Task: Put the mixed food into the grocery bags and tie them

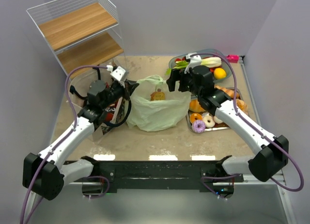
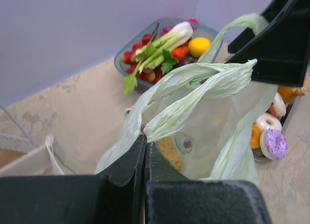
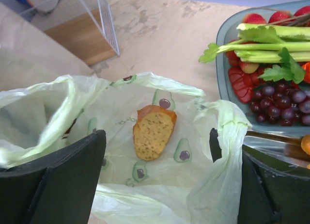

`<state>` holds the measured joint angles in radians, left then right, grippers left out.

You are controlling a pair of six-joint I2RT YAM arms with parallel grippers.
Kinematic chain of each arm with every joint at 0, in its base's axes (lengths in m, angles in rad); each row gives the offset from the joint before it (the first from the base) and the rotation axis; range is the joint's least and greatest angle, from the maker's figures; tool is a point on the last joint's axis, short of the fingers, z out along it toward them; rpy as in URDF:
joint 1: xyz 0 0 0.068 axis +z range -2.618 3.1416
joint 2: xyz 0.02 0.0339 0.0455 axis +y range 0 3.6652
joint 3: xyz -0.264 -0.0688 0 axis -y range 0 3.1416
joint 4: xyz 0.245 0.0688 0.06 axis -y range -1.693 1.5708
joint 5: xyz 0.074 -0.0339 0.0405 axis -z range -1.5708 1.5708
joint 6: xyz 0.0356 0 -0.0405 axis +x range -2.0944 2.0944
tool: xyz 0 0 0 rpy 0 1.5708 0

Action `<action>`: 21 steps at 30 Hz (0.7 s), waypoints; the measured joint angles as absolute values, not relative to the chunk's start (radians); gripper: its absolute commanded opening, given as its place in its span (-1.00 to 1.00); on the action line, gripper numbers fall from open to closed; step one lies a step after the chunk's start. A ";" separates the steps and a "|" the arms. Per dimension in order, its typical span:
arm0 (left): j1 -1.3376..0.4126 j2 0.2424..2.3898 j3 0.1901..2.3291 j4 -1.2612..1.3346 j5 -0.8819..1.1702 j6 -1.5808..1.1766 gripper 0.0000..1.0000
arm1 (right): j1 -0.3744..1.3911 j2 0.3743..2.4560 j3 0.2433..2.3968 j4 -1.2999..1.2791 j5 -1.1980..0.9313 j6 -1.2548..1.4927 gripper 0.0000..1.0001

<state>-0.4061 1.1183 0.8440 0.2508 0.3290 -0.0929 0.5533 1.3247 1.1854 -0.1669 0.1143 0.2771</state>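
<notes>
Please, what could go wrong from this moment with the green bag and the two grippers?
1. The left gripper pinches only a thin fold of the pale-green bag. The film may slip out, and the mouth could then close over the bread slice.
2. The open right gripper hangs over the bag's mouth, close to its rim, so its fingers might snag the film when it moves.

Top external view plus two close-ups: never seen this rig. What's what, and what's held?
Two white robot arms are bolted to the near table edge; the top view looks down on them. The other two pictures come from wrist cameras, so the black shapes are each arm's own fingers. The left gripper is pinched shut on the rim of a pale-green bag; the right gripper hangs open over its mouth. A bread slice lies inside. Leek, grapes and doughnuts wait on the right.
</notes>
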 measured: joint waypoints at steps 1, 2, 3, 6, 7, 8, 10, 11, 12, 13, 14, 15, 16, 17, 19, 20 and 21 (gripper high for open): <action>-0.406 1.107 0.816 0.249 0.324 -0.092 -1.00 | 0.554 1.319 1.185 -0.183 0.106 0.281 0.95; -0.406 1.095 0.793 0.247 0.320 -0.092 -1.00 | 0.554 1.310 1.185 -0.206 0.096 0.287 0.96; -0.406 1.080 0.768 0.246 0.316 -0.091 -1.00 | 0.554 1.295 1.185 -0.235 0.086 0.296 0.96; -0.406 1.040 0.720 0.246 0.304 -0.089 -1.00 | 0.554 1.229 1.188 -0.335 0.090 0.332 0.96; -0.406 1.027 0.712 0.247 0.299 -0.087 -1.00 | 0.554 1.208 1.195 -0.373 0.096 0.347 0.96; -0.406 1.015 0.707 0.247 0.294 -0.086 -1.00 | 0.552 1.182 1.209 -0.427 0.112 0.369 0.96; -0.406 0.992 0.700 0.250 0.281 -0.085 -1.00 | 0.541 1.148 1.233 -0.509 0.134 0.413 0.97; -0.406 0.982 0.696 0.257 0.276 -0.085 -1.00 | 0.530 1.131 1.236 -0.543 0.144 0.434 0.97; -0.406 0.974 0.692 0.261 0.273 -0.084 -1.00 | 0.513 1.114 1.236 -0.580 0.146 0.455 0.97; -0.406 0.969 0.690 0.262 0.270 -0.083 -1.00 | 0.494 1.096 1.236 -0.622 0.149 0.475 0.97; -0.406 0.965 0.690 0.263 0.266 -0.082 -1.00 | 0.474 1.081 1.233 -0.656 0.149 0.493 0.97; -0.406 0.964 0.690 0.263 0.263 -0.081 -1.00 | 0.455 1.065 1.225 -0.682 0.151 0.508 0.96; -0.406 0.963 0.689 0.262 0.259 -0.080 -1.00 | 0.440 1.053 1.217 -0.701 0.157 0.518 0.96; -0.406 0.960 0.689 0.262 0.256 -0.076 -1.00 | 0.422 1.041 1.202 -0.720 0.163 0.529 0.94; -0.406 0.953 0.689 0.261 0.252 -0.068 -1.00 | 0.389 1.032 1.151 -0.751 0.165 0.543 0.92; -0.406 0.948 0.689 0.261 0.251 -0.066 -1.00 | 0.377 1.037 1.119 -0.763 0.166 0.549 0.90; -0.406 0.942 0.689 0.261 0.249 -0.064 -1.00 | 0.367 1.050 1.087 -0.775 0.166 0.554 0.89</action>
